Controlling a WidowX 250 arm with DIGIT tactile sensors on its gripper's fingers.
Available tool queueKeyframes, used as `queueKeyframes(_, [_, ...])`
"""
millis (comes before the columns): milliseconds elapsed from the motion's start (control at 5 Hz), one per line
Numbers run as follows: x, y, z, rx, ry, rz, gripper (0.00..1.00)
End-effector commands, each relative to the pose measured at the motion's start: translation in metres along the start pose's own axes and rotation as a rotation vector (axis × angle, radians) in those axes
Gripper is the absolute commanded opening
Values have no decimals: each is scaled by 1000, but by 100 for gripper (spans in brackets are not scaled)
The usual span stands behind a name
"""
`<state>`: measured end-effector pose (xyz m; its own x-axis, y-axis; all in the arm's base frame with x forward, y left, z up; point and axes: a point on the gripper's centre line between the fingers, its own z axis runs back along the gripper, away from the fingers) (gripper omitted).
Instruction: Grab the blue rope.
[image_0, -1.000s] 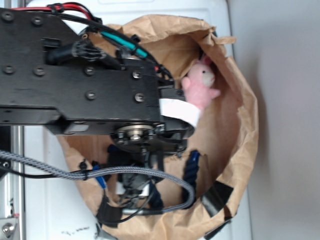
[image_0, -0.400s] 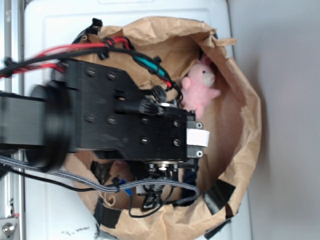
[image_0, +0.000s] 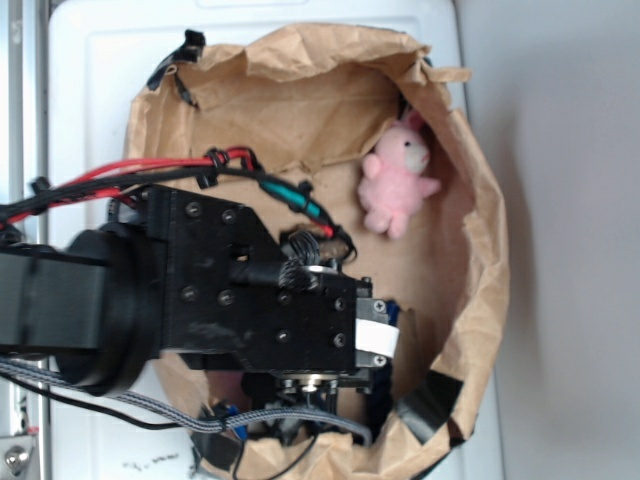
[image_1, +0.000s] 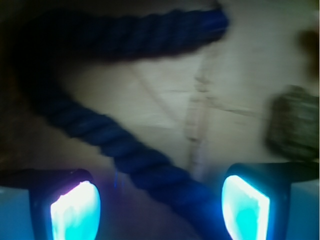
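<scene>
Below your end effector (image_1: 160, 200), in the wrist view, the rope (image_1: 120, 145) lies on the brown paper floor of the bag (image_0: 300, 100). It bends in a U: one leg runs across the top of the view, then curves round at the left and comes down diagonally between the two fingers (image_1: 75, 207), which glow cyan at the bottom corners. Your end effector is spread wide, with nothing held, and the rope passes through the gap, nearer the left finger higher up and drifting toward the right one at the bottom edge.

From the exterior view, the black arm (image_0: 200, 290) reaches down into the bag and hides nearly all of the rope; only a small blue patch shows beside the wrist. A pink bunny (image_0: 397, 180) sits well apart, against the far wall.

What could go wrong: the rope crosses the gap at a slant, so if you close without descending far enough the fingers may slide over its rounded strands and meet on nothing. Come down too hard and you may press into the paper and pinch a crease with the rope. A blurred greenish object (image_1: 292, 122) lies to the right; drifting that way risks catching it. The bag wall is close to the arm and could snag its cables (image_0: 140, 175).
</scene>
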<state>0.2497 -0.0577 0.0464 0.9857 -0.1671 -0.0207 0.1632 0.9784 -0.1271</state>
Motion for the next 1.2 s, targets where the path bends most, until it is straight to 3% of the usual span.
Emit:
queueKeyframes(0, [-34, -48, -7, 3, -18, -48, 100])
queueKeyframes(200, [-61, -57, -16, 34, 12, -14, 100])
queueKeyframes(400, [-64, -56, -34, 104, 74, 32, 100])
queueKeyframes(1000, [-64, -56, -34, 104, 74, 32, 100])
